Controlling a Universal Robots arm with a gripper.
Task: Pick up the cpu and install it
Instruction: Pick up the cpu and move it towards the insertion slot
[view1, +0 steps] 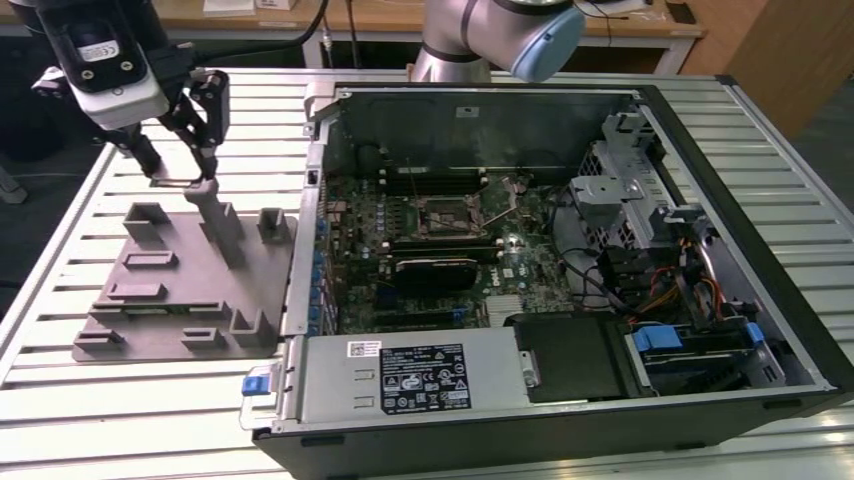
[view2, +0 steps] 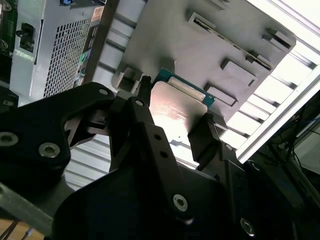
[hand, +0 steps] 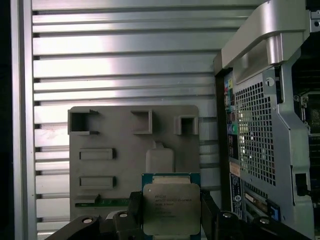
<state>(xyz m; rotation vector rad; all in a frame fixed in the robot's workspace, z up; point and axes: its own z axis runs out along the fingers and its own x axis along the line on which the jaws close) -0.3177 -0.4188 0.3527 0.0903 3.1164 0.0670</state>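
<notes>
Slippage is the main risk: the end effector (hand: 171, 216) is clamped on the cpu (hand: 171, 206) by two opposite edges only. It holds the chip flat above the grey fixture plate (hand: 122, 140), seemingly clear of it. A jolt or slight tilt could shift the chip between the fingers, so that it would likely meet the motherboard socket (view1: 449, 214) skewed and damage the contacts. The open computer case (view1: 310, 150) stands just beside the plate on the slatted surface (view1: 107, 400), and its wall could catch the fingers.
</notes>
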